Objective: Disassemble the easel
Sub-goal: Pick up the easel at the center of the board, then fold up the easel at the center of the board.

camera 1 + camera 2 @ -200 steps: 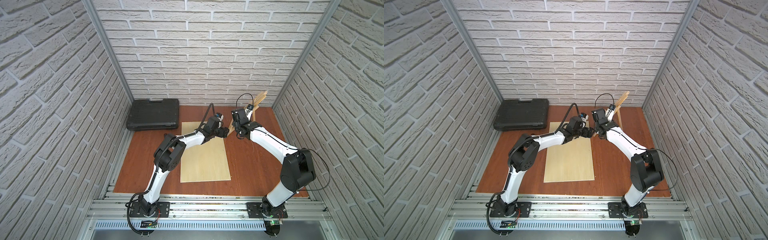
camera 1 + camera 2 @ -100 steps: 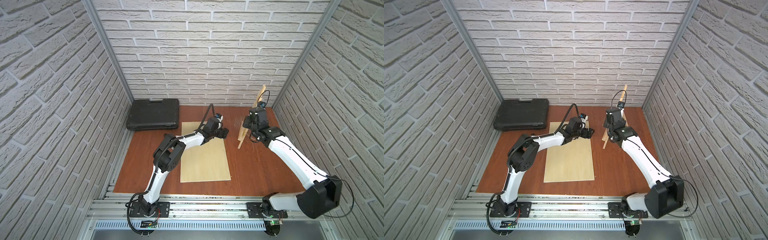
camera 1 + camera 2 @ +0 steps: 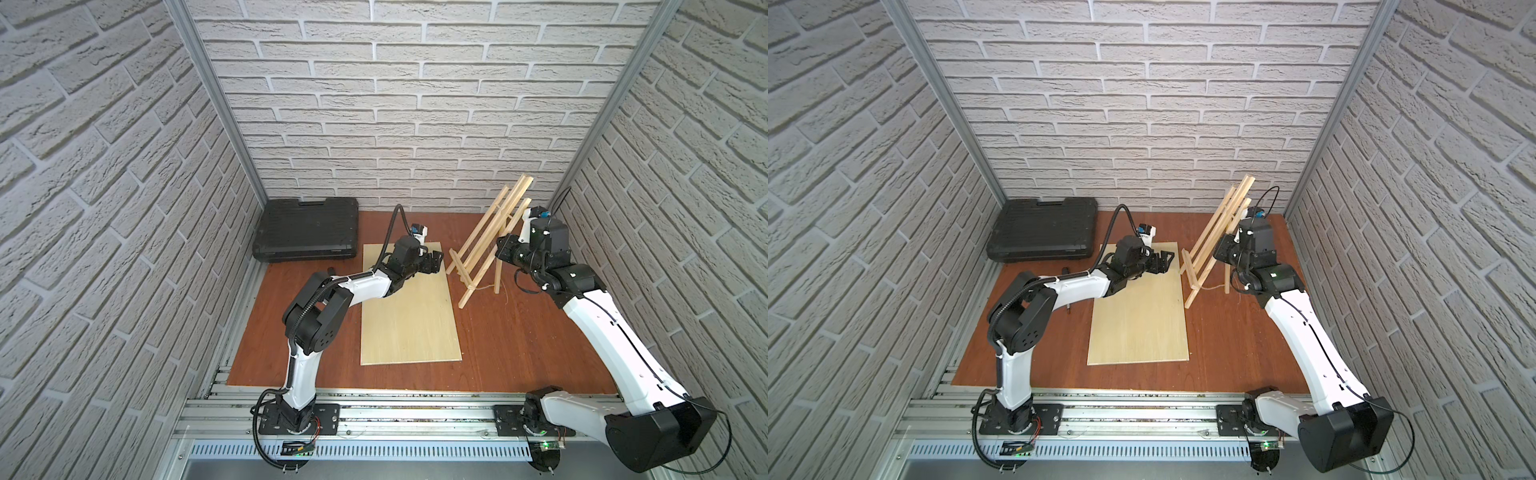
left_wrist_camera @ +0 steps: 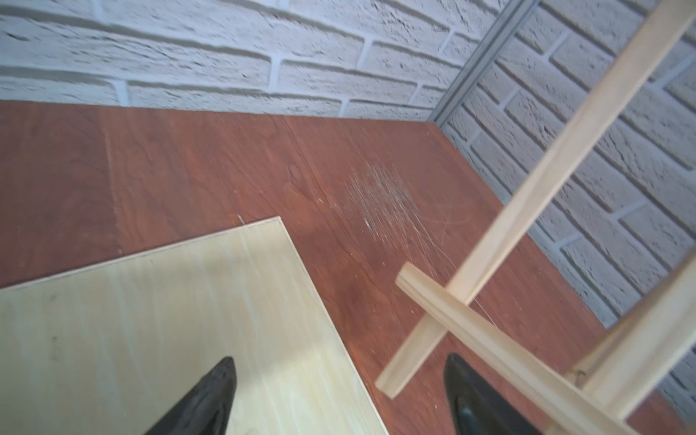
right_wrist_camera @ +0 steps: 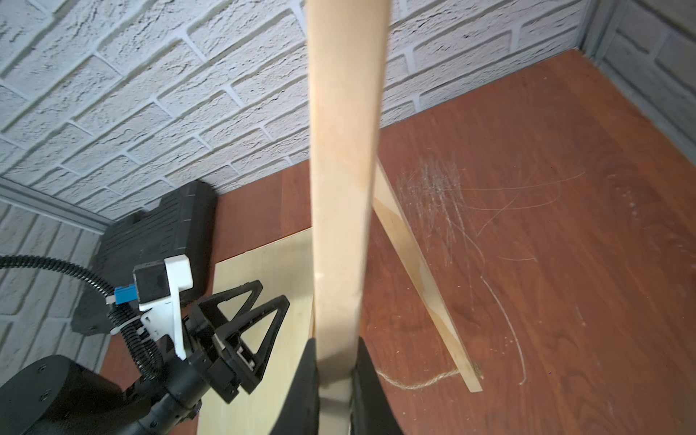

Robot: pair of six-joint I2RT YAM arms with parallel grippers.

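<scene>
Easel (image 3: 494, 243) standing near tabletop (image 3: 519, 332) far right corner (cord (image 5: 418, 382) trailing at its feet) | right pincer (image 5: 336, 373) clamped on one of its slats | left pincer (image 4: 339, 359) spread wide, empty, above plywood board (image 3: 409, 316) far corner

I work in a robot lab cell: mock-brick panels (image 3: 415, 104), aluminium posts (image 3: 220, 104), a slotted metal rail (image 3: 415, 417) edging my tabletop (image 3: 519, 332).

Easel (image 4: 523, 211) top beyond the left wrist view's edge
</scene>
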